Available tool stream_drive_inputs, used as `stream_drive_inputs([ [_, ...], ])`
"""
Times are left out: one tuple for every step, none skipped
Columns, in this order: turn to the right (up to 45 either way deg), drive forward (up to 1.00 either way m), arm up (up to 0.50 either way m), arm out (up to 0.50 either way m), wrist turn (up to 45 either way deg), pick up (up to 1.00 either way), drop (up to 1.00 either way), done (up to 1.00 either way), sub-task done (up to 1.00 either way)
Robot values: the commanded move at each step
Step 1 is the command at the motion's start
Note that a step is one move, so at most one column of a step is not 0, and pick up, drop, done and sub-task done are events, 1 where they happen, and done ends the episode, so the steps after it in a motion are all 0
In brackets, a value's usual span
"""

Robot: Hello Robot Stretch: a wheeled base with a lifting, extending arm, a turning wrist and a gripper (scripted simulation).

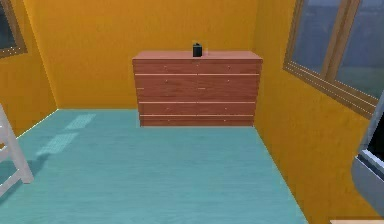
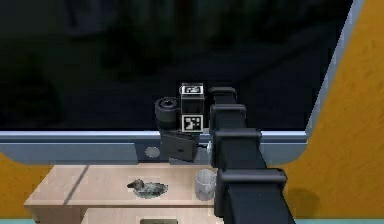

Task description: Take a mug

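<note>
A small pale, see-through cup-shaped thing (image 2: 205, 183) stands on a light wooden table (image 2: 80, 190) in the arm side view, just left of the dark arm bar (image 2: 240, 160). Beside it lies a grey and dark duck-shaped figurine. My gripper (image 2: 168, 128) hangs above the table in front of the television frame, just below the two white marker squares (image 2: 191, 108). I cannot tell whether it holds anything. In the forward view a small dark thing (image 1: 197, 49) stands on top of a wooden dresser (image 1: 197, 90) at the far wall.
A large dark television screen with a grey-blue frame (image 2: 80, 145) runs behind the table. The forward view has teal floor (image 1: 150, 170) before the dresser, orange walls, a window (image 1: 335, 50) on the right and a white frame (image 1: 10, 155) at the left edge.
</note>
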Motion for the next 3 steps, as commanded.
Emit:
stream_drive_inputs([
  [0.0,0.0,-0.3,0.0,0.0,0.0,0.0,0.0,0.0],
  [0.0,0.0,0.0,0.0,0.0,1.0,0.0,0.0,0.0],
  [0.0,0.0,0.1,0.0,0.0,0.0,0.0,0.0,0.0],
])
